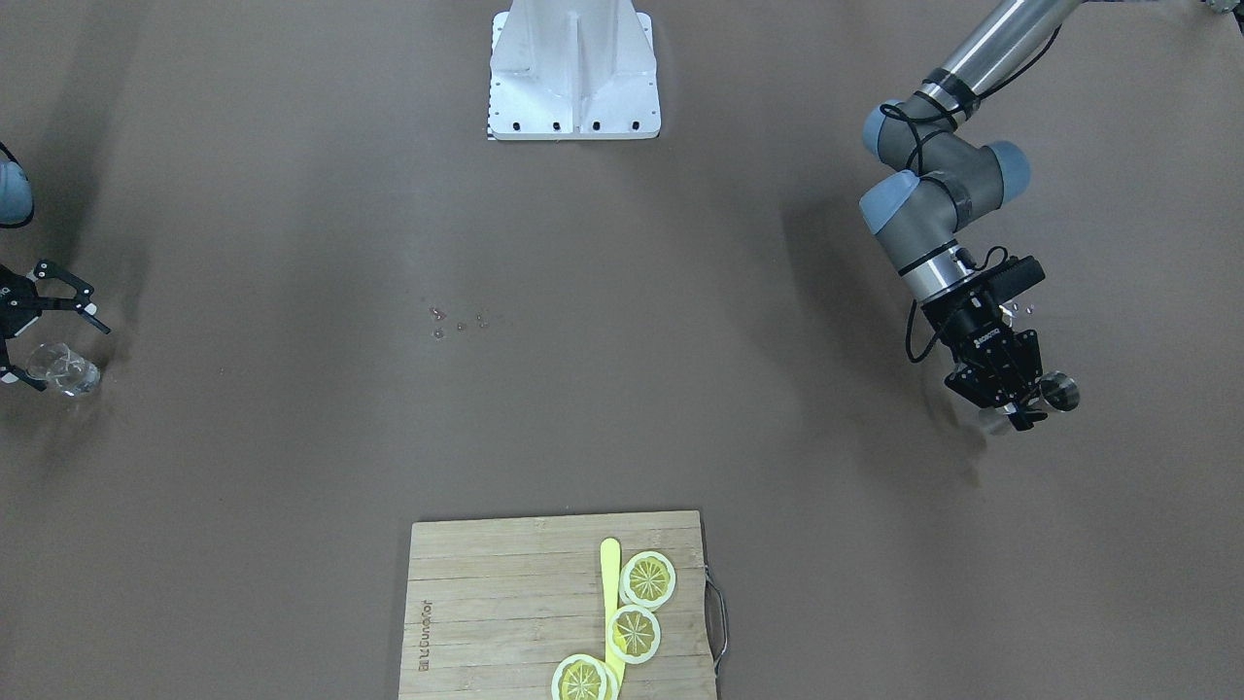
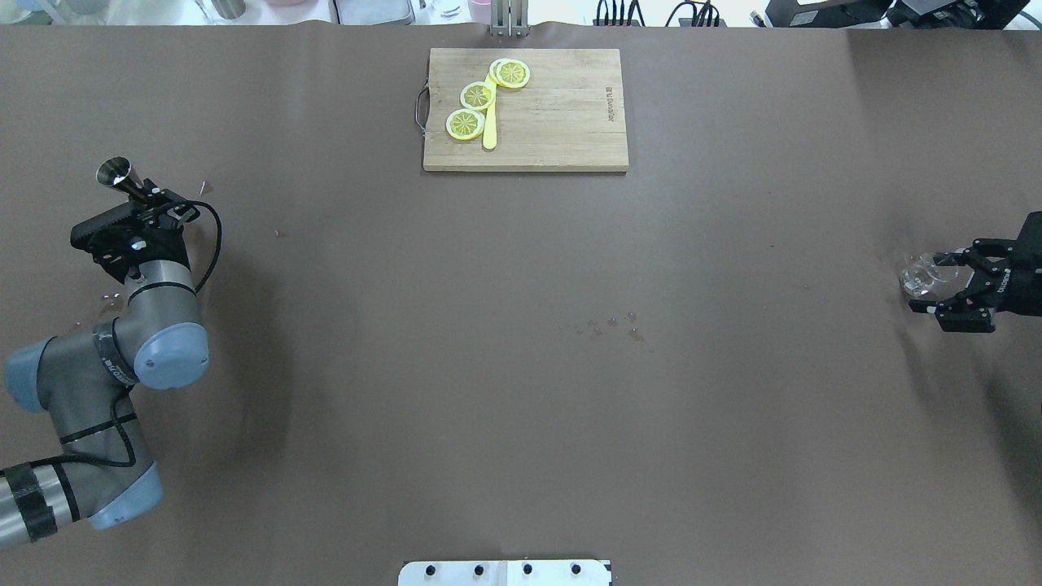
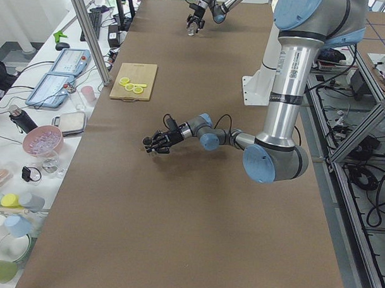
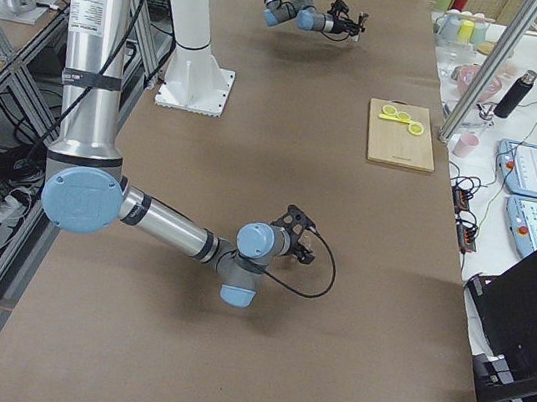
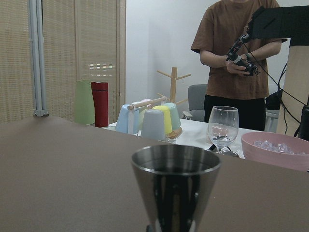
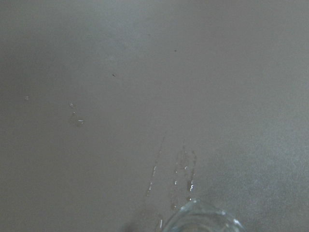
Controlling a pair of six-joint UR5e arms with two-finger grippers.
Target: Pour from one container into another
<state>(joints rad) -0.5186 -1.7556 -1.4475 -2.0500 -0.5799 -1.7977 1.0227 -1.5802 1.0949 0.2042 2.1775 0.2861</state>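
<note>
A steel jigger (image 2: pixel 114 172) is held upright above the table's left end, and my left gripper (image 2: pixel 146 198) is shut on its narrow waist. The left wrist view shows its rim close up (image 5: pixel 175 162); in the front-facing view the jigger (image 1: pixel 1059 392) is at the right by the left gripper (image 1: pixel 1022 408). At the opposite end stands a clear glass (image 2: pixel 918 277). My right gripper (image 2: pixel 928 282) is open, with its fingers spread wide on either side of the glass (image 1: pixel 63 369). Only the glass rim (image 6: pixel 203 217) shows in the right wrist view.
A wooden cutting board (image 2: pixel 562 122) with lemon slices (image 2: pixel 477 96) and a yellow knife (image 2: pixel 489 130) lies at the far edge. Water droplets (image 2: pixel 606 325) dot the table's middle. The white robot base (image 1: pixel 573 73) is on the near side. A person (image 5: pixel 236 53) stands beyond the table.
</note>
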